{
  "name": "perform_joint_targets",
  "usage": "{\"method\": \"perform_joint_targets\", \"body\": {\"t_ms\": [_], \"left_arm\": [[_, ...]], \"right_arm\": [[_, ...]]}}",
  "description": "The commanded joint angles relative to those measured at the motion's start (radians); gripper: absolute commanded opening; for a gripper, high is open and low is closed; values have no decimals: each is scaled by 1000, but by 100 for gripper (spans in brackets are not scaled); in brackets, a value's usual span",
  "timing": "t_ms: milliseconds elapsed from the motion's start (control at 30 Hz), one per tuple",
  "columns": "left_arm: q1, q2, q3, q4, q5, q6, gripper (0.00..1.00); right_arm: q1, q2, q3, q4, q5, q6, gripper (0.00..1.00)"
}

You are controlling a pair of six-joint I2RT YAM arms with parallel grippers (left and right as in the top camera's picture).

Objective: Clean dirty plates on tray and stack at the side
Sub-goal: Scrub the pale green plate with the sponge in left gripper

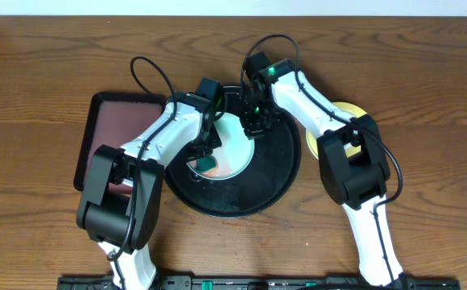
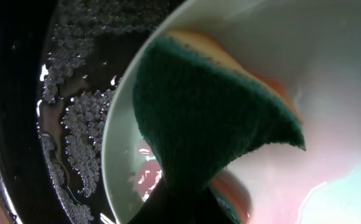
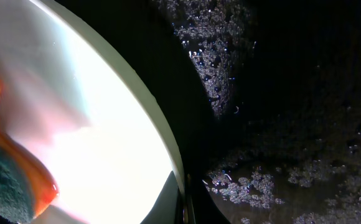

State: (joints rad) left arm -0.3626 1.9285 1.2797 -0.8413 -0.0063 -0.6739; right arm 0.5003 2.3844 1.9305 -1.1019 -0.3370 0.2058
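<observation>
On the wooden desk point(image 1: 40, 64) the large round black tray point(image 1: 275, 176) sits in the middle, its floor wet and beaded with droplets in both wrist views. One pale aqua plate point(image 1: 233, 143) lies flat inside the tray, toward its left and far side. The left pincer point(image 1: 208, 157) is pressed together on a green scouring sponge point(image 1: 212, 166), which has a yellow-orange backing layer, and holds it down against the plate's inner surface near the side closest to the robot. A red smear point(image 2: 147, 175) shows on the glossy plate just beside the sponge. The right pincer point(image 1: 255, 127) reaches in from the far right and is closed on the plate's rim, its dark fingertips just visible at the bottom of the right wrist view where the rim runs between them. A pale yellow plate point(image 1: 343, 107) rests on the desk just beside the tray's right edge, largely hidden under the right arm. A smaller rectangular tray point(image 1: 113, 121), black-rimmed with a reddish-brown inside, lies to the left, partly covered by the left arm.
</observation>
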Motion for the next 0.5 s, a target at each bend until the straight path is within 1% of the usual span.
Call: {"method": "perform_joint_targets", "body": {"t_ms": [0, 67, 100, 133, 267, 300, 333, 467], "left_arm": [[-3, 23, -16, -12, 193, 222, 7], [-3, 23, -16, 19, 346, 357, 7], [-3, 23, -16, 37, 409, 409, 7], [-3, 23, -16, 54, 435, 433, 7], [0, 23, -16, 135, 389, 429, 8], [0, 23, -16, 153, 349, 406, 7], [0, 23, -16, 175, 243, 330, 7], [0, 23, -16, 163, -66, 116, 7]], "right_arm": [[-1, -14, -16, -2, 27, 18, 1], [-1, -14, -16, -1, 27, 18, 1], [-1, -14, -16, -1, 27, 18, 1], [-1, -14, -16, -1, 27, 18, 1], [-1, -14, -16, -5, 27, 18, 1], [-1, -14, -16, -6, 27, 18, 1], [-1, -14, -16, -8, 27, 18, 1], [-1, -14, -16, -10, 42, 18, 1]]}}
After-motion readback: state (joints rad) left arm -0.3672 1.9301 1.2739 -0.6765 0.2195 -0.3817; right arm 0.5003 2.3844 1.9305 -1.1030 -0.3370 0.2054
